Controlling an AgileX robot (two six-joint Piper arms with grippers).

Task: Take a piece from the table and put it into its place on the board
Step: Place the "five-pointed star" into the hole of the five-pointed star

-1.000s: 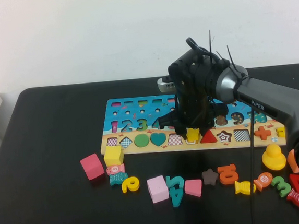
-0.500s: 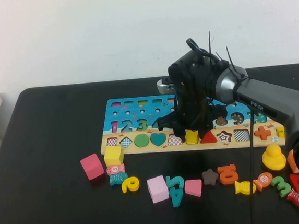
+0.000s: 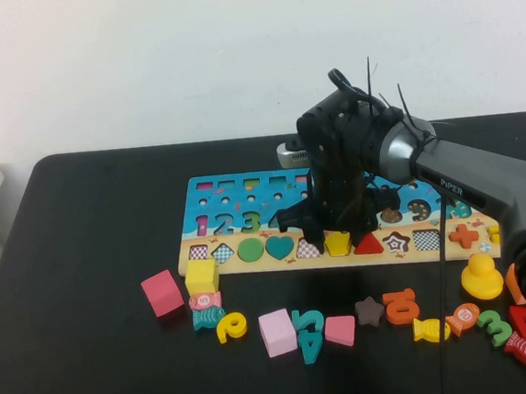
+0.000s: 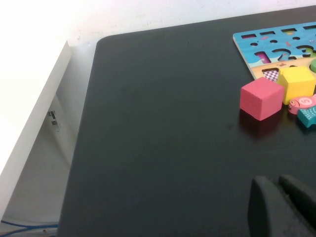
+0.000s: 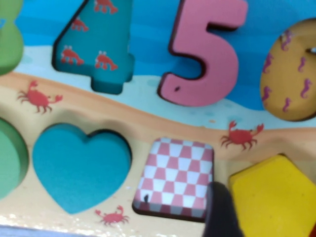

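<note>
The yellow pentagon piece [image 3: 338, 242] lies in a slot of the board [image 3: 245, 199], between a red-checkered slot and a red triangle. My right gripper [image 3: 336, 235] hangs straight down over it, open, with a finger on each side of the piece. In the right wrist view the piece [image 5: 274, 197] fills the corner, and one dark finger [image 5: 221, 212] stands against its edge; the other finger is out of frame. The board [image 5: 148, 123] shows numbers 4 and 5 and a blue heart. My left gripper [image 4: 281, 197] sits shut and empty, high over the black table [image 4: 148, 123], far from the board.
In front of the board lie loose pieces: a pink cube [image 3: 162, 292], a yellow cube [image 3: 200, 275], a pale pink cube [image 3: 277, 331], a pink pentagon-like piece [image 3: 340, 330], a yellow duck [image 3: 481, 276], plus several numbers and fish. A white shelf [image 4: 29, 123] borders the table's left edge.
The yellow piece has settled slightly lower into its slot. The right gripper's fingers have spread wider around it. The left arm has not moved.
</note>
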